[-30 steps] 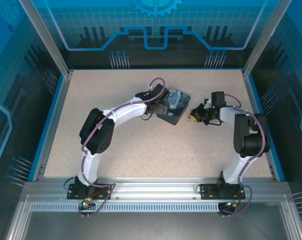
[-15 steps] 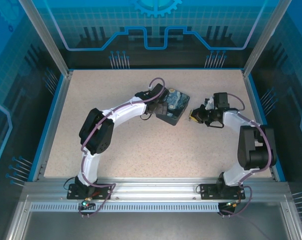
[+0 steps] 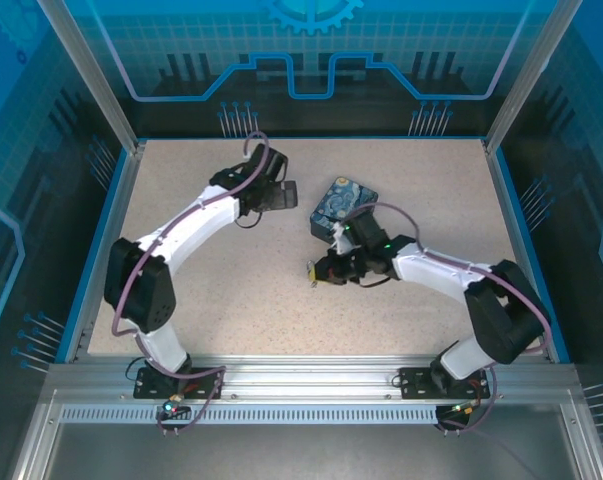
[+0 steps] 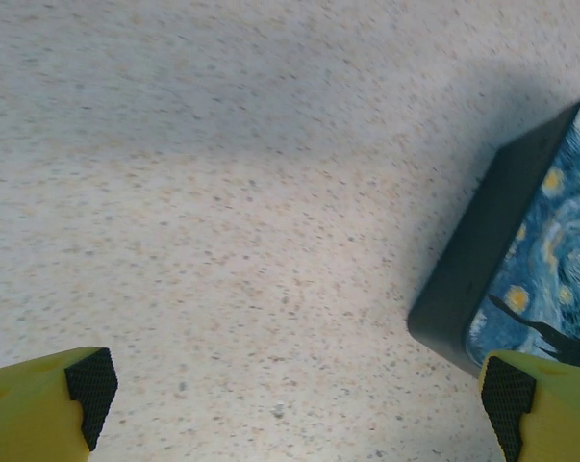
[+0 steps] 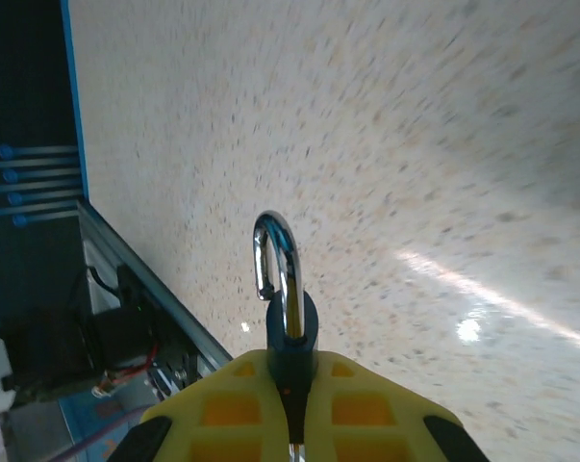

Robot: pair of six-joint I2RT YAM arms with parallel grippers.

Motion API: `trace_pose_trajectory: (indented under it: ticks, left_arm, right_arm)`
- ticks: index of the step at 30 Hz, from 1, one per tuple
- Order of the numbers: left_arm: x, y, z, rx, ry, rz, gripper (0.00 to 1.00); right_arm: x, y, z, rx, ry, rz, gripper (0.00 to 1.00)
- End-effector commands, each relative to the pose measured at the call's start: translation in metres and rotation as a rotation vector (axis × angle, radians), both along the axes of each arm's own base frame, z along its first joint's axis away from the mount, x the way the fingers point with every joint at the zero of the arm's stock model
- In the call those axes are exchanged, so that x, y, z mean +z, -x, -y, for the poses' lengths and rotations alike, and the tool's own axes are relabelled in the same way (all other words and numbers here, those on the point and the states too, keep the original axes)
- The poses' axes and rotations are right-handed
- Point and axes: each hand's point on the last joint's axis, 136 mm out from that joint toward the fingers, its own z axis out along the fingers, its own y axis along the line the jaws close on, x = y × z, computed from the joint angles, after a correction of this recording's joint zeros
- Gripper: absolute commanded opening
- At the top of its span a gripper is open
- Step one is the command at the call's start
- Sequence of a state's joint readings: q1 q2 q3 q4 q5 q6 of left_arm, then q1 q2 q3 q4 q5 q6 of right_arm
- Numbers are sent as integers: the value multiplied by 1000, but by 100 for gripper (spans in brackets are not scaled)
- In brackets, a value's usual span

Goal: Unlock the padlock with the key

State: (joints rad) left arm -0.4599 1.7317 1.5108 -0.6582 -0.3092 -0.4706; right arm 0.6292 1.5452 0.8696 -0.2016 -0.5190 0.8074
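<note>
Between the fingers of my right gripper (image 5: 290, 387) I pinch the small silver-shackled metal padlock (image 5: 290, 325), shackle outward to swing free, perhaps already sprung; my left gripper (image 4: 299, 390) gapes, empty.

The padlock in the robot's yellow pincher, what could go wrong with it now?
1. The right gripper pinches the padlock by its narrow body alone, with the shackle poking out. It could twist or slip and drop onto the table.
2. The open left gripper hangs to the left of the blue box, well above the table. A move down and towards it could bump the box.
</note>
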Motion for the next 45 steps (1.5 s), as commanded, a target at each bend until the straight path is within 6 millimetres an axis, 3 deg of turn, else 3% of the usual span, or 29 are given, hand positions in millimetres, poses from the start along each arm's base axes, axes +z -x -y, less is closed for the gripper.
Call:
trace_pose_trajectory:
  ticks: [1, 3, 7, 10, 15, 16, 22, 26, 27, 28, 35, 41, 45]
  left_arm:
    - [4, 17, -20, 36, 26, -31, 99]
    - [7, 21, -29, 49, 22, -31, 99]
    - [13, 27, -38, 61, 19, -32, 99]
    - [15, 32, -39, 59, 21, -34, 99]
    - [16, 39, -42, 64, 26, -33, 99]
    - [17, 40, -42, 63, 28, -32, 99]
    - [19, 46, -45, 69, 30, -27, 99]
    - [21, 48, -47, 71, 24, -26, 99]
    - [22, 49, -48, 72, 21, -27, 99]
    - [23, 49, -48, 70, 22, -23, 99]
    - [34, 48, -52, 64, 21, 50, 99]
    - [44, 45, -64, 84, 2, 205, 99]
    - [52, 46, -77, 79, -50, 357, 99]
  right_arm:
    - [-10, 2, -38, 20, -8, -26, 0]
    - [-16, 11, -66, 73, -13, -40, 0]
    - [-23, 20, -100, 131, -28, -58, 0]
    - [-36, 18, -103, 120, -22, -86, 0]
    - [-58, 14, -86, 86, 6, -143, 0]
    - [-60, 15, -83, 82, 15, -148, 3]
    - [-55, 11, -58, 46, 48, -136, 47]
    - [-40, 11, -34, 18, 68, -110, 81]
    - [-35, 11, -26, 8, 72, -98, 96]
    - [-30, 11, -18, -3, 81, -88, 100]
    - [20, 2, 61, -118, 125, 46, 100]
    - [78, -34, 140, -300, 167, 245, 100]
    - [93, -61, 203, -467, 288, 333, 100]
